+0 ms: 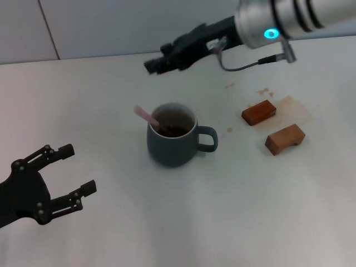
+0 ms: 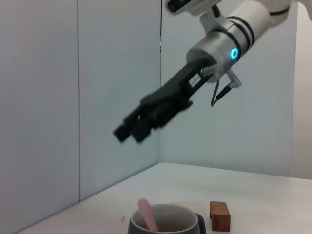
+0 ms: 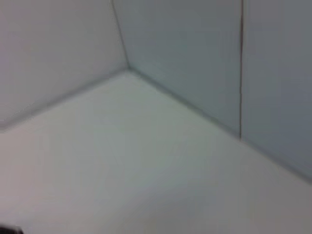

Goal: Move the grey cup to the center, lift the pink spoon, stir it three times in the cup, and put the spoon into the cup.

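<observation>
I read the grey cup [image 1: 172, 142] as my anchor: it sits on the white table [image 1: 167, 222] about mid-view, handle pointing toward the robot's right, where two brown wooden blocks [image 1: 259, 112] lie well apart from it among some brown stains. The pink spoon [image 1: 147, 116] is already in the cup — its bowl is down in the brown liquid and out of sight, and the pink handle leans out over the rim on the side away from the cup's handle, toward the robot's left and slightly to the far side. The left wrist view shows the same thing: pink handle propped against the inner wall.

My right gripper [image 1: 154, 64] hangs in the air beyond the cup, well above the table and clear of the spoon; its fingers look drawn close together with nothing between them, though I can't be certain from this angle. The right wrist view gives me only bare table and wall, so no help there. My left gripper [image 1: 71, 169] is low, on the near side of the cup toward the robot's left, fingers spread apart and empty.

Judging by how things lie, the spoon's placement looks done. If I had to touch it again, the handle's tilt puts it between the two grippers — the right one is above it, the left one level with it.
</observation>
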Available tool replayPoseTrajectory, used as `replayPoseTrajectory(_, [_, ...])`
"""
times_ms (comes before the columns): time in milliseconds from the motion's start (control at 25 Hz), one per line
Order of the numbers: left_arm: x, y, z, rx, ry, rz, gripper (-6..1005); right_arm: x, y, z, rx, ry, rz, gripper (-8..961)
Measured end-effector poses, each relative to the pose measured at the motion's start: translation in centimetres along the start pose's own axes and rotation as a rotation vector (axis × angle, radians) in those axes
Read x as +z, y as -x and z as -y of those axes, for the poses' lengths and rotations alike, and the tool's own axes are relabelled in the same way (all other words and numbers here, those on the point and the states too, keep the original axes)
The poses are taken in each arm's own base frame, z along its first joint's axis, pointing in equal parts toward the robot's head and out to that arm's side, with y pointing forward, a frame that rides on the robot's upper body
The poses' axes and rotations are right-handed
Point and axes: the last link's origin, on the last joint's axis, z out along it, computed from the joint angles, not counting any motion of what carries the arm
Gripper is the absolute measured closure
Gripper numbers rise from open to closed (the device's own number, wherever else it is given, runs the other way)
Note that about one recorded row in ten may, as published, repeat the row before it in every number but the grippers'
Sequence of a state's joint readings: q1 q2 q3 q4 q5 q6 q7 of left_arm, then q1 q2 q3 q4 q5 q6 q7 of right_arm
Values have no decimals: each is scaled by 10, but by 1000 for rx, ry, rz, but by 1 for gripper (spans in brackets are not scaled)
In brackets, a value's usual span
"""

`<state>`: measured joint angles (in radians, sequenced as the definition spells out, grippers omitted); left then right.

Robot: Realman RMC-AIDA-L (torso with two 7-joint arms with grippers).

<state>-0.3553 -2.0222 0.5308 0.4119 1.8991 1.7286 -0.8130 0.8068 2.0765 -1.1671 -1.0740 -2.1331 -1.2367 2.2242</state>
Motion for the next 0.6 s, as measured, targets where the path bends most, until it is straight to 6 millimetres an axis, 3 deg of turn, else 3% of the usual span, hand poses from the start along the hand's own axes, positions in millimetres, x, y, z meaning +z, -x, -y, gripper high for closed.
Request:
replayPoseTrajectory(80, [0, 0, 0, 0, 0, 0, 136, -18, -15, 2, 18, 29, 132, 364])
replayPoseTrajectory(240, [1, 0, -1, -4, 2, -3, 136, -39, -36, 6, 48, 58, 285, 330])
replayPoseTrajectory(480, [2, 1, -1, -5, 1, -2, 136, -79, -114, 11, 77, 51, 588, 279])
replayPoseTrajectory(600, [3, 1, -1, -28, -1, 1, 136, -94, -148, 13, 86, 10, 637, 253])
